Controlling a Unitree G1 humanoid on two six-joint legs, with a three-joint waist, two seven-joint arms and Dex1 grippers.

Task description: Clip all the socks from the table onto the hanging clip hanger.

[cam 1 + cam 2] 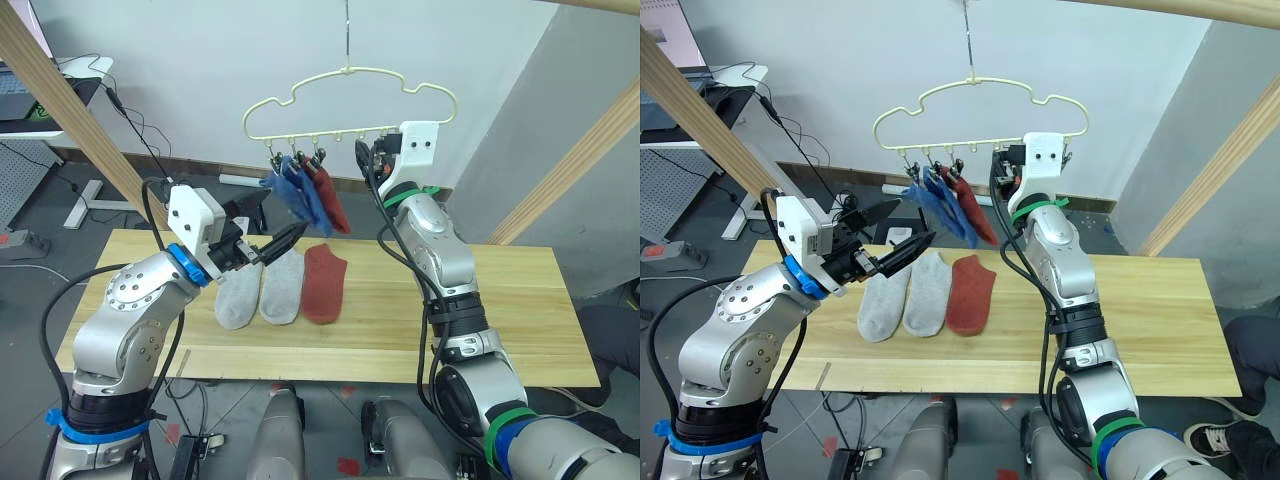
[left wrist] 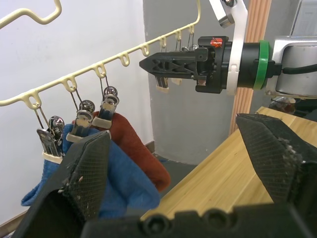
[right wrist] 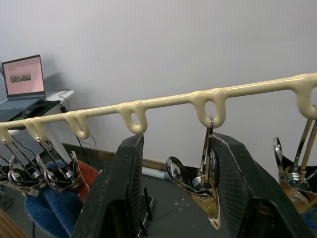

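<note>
While three socks (image 1: pixel 281 287) lie lengthwise front-to-back, three hang downward.

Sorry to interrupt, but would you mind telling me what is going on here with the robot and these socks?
The robot is clipping socks onto the clip hanger. Two blue socks and one red sock hang from its clips. Two grey socks and a red sock lie on the table. The right gripper, jaws open, is up around an empty clip. The left gripper, jaws open and empty, hovers beside the hung socks.
</note>
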